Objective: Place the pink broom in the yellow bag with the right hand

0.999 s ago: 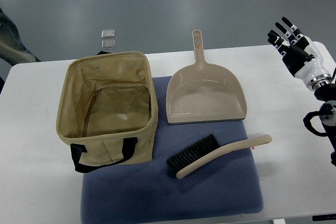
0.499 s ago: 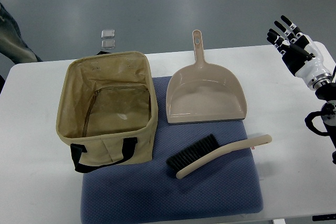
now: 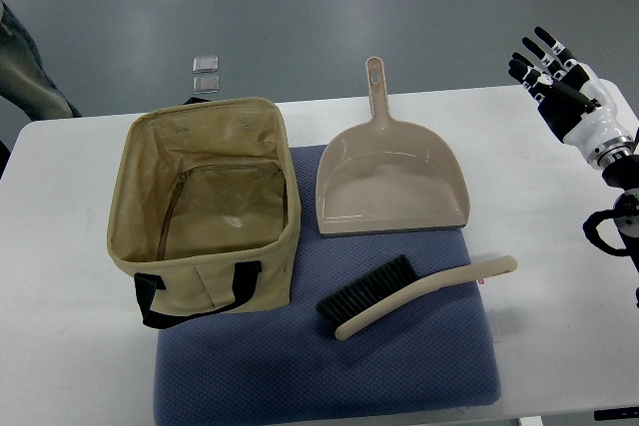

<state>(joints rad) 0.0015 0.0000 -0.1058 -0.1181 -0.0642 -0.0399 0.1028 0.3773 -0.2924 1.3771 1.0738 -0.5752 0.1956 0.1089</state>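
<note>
Top view. We saw the right hand (image 3: 559, 82) raised over the table's (image 3: 60, 246) far right corner, fingers spread and holding nothing, well apart from the broom (image 3: 414, 295). The broom lay flat on the blue mat (image 3: 329, 376), bristles toward the bag (image 3: 205, 212), handle pointing right, just in front of the dustpan (image 3: 391, 182). The bag stood open on the mat's left edge. We judged the task at its reaching step, nothing yet grasped. The next move called for the hand to descend to the handle, close around it, then lift and carry the broom left over the bag's mouth.
</note>
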